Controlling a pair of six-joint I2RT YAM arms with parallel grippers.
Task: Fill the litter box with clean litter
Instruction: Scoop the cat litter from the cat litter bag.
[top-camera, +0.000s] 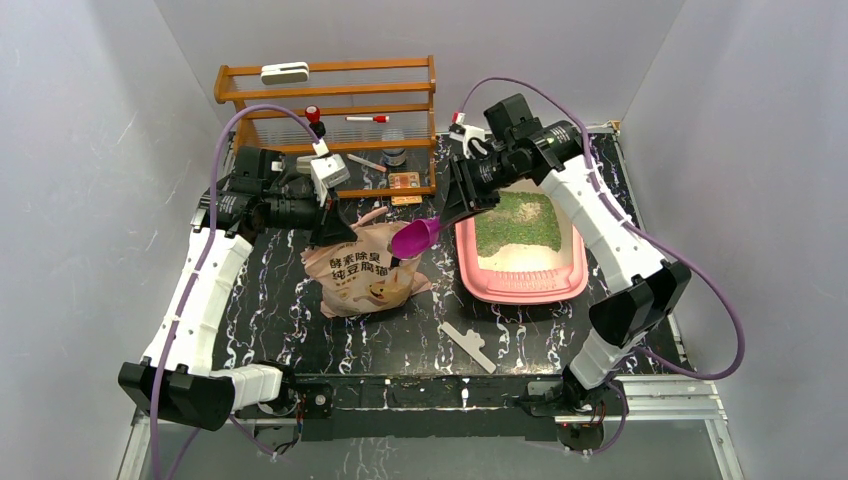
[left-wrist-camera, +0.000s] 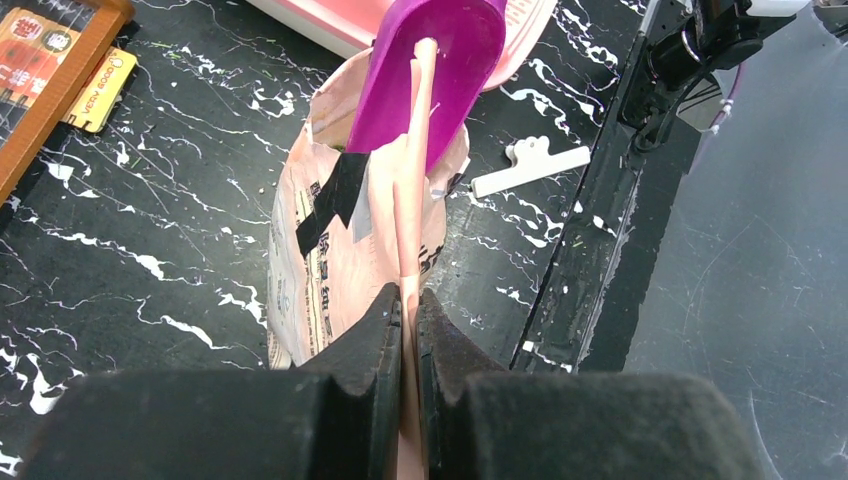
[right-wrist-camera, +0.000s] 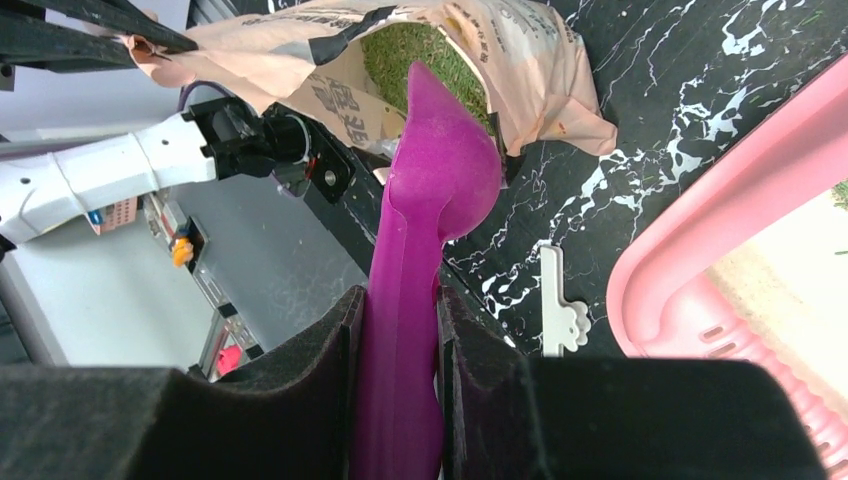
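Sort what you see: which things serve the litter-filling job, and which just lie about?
In use: litter box, clean litter, bag held by the left gripper, purple scoop held by the right gripper.
Lying about: white clip, wooden rack.

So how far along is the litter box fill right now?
Done: clean litter covers the far part of the litter box. In hand: the left hand pinches the edge of the bag, and the right hand grips the purple scoop, pointed at the bag's mouth. Left: the box's near floor is bare cream, so more scoops are likely needed.
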